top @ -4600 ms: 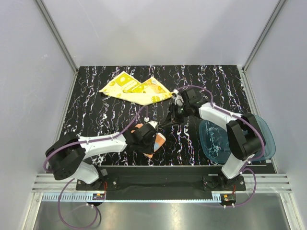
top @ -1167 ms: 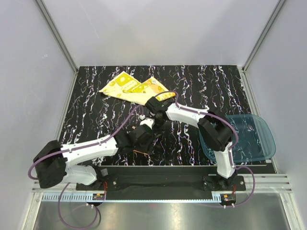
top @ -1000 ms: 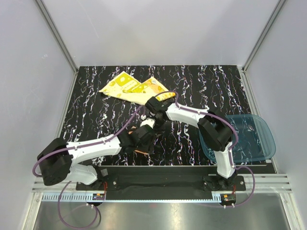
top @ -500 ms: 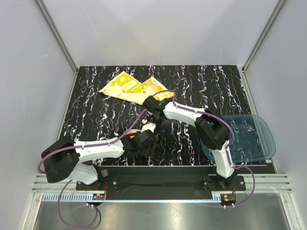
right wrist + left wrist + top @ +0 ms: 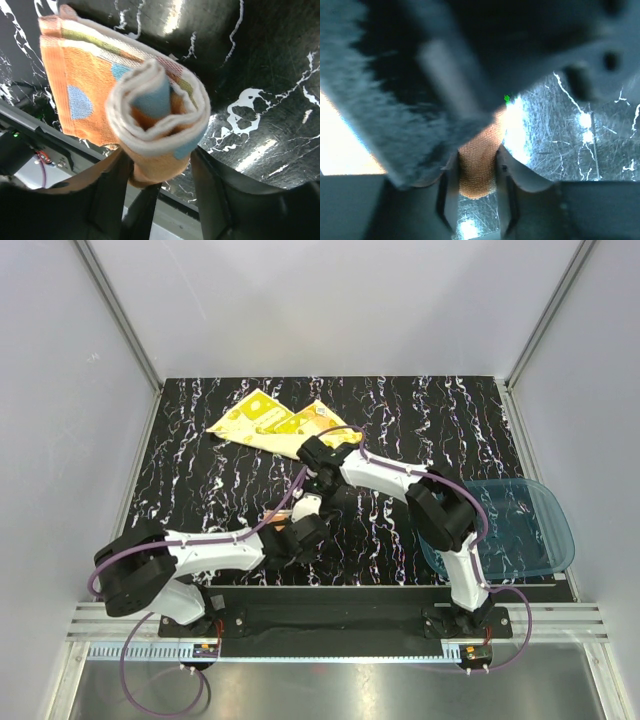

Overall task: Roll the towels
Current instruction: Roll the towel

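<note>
The orange towel (image 5: 155, 115), with light-blue dots, is wound into a roll whose end faces the right wrist camera. My right gripper (image 5: 160, 165) straddles the roll with its jaws open, and a gap shows beside the right finger (image 5: 215, 195). My left gripper (image 5: 476, 167) is shut on a strip of the same orange towel (image 5: 477, 170). In the top view the two grippers, left (image 5: 300, 530) and right (image 5: 325, 490), meet mid-table and hide the roll. The yellow towel (image 5: 275, 425) lies loosely spread at the back.
A translucent blue tray (image 5: 535, 530) sits at the table's right edge beside the right arm. The table top (image 5: 200, 480) is black with white veins. Grey walls stand on three sides, and a metal rail runs along the near edge.
My left gripper's jaws have shut onto the orange towel. The right gripper's jaws have spread apart around the roll. The left wrist shifted slightly toward the table's back left, the right wrist toward its front left.
</note>
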### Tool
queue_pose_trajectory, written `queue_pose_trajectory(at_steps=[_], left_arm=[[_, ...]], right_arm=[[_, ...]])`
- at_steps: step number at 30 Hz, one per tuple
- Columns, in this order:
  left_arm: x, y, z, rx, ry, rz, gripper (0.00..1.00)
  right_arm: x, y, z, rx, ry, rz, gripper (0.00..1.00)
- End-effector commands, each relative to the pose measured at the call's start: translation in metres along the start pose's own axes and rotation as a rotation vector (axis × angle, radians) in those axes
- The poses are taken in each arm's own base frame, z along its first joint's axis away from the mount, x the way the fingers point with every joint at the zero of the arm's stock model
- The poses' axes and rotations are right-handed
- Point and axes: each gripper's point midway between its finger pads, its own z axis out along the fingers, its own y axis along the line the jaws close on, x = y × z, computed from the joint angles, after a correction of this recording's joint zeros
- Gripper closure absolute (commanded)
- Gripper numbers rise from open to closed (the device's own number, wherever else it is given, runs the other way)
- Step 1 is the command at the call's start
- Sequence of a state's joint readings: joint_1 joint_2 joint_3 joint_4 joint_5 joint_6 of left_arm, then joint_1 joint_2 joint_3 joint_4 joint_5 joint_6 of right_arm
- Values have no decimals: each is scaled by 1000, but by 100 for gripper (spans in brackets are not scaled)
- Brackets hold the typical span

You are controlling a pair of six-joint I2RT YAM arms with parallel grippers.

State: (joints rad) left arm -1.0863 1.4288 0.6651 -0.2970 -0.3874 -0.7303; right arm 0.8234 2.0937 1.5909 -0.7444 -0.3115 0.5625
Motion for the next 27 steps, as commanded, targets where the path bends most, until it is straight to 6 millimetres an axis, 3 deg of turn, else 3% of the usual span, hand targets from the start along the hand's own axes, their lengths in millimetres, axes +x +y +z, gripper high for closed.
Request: queue_pose_trajectory(at_steps=[1, 3, 5, 6, 7, 9, 10, 13, 16, 19, 21, 26, 27], left_arm=[[38, 15, 7, -27, 110, 17, 73], [37, 12, 5, 6, 102, 31, 78], [35, 3, 3, 61, 96, 46, 79], [30, -2, 2, 87, 81, 72, 81], [30, -8, 1, 119, 88, 91, 81], [24, -15, 0, 154, 75, 139, 82], [24, -20, -2, 184, 84, 156, 83], [19, -39, -6, 272, 81, 240, 83], [17, -51, -8, 334, 92, 298, 84], [19, -59, -10, 380, 101, 282, 85], [16, -64, -11, 402, 86, 230, 86], [26, -70, -17, 499, 129, 81, 88], [20, -73, -19, 531, 107, 55, 89]], right_arm=[[-9, 8, -12, -90, -15, 0, 39], [-24, 0, -23, -130, -49, 29, 35], [-26, -12, -28, -159, -55, 65, 34], [-33, -13, -40, -195, -86, 75, 34], [-36, -32, -45, -188, -97, 121, 32], [-44, -46, -64, -195, -149, 145, 32], [-44, -64, -69, -183, -157, 184, 30], [-42, -89, -88, -139, -212, 224, 27], [-34, -105, -103, -87, -256, 250, 25], [-27, -108, -114, -96, -297, 265, 23], [-27, -97, -123, -159, -325, 245, 23], [-8, -72, -124, -341, -301, 233, 25], [-6, -71, -120, -363, -307, 227, 25]])
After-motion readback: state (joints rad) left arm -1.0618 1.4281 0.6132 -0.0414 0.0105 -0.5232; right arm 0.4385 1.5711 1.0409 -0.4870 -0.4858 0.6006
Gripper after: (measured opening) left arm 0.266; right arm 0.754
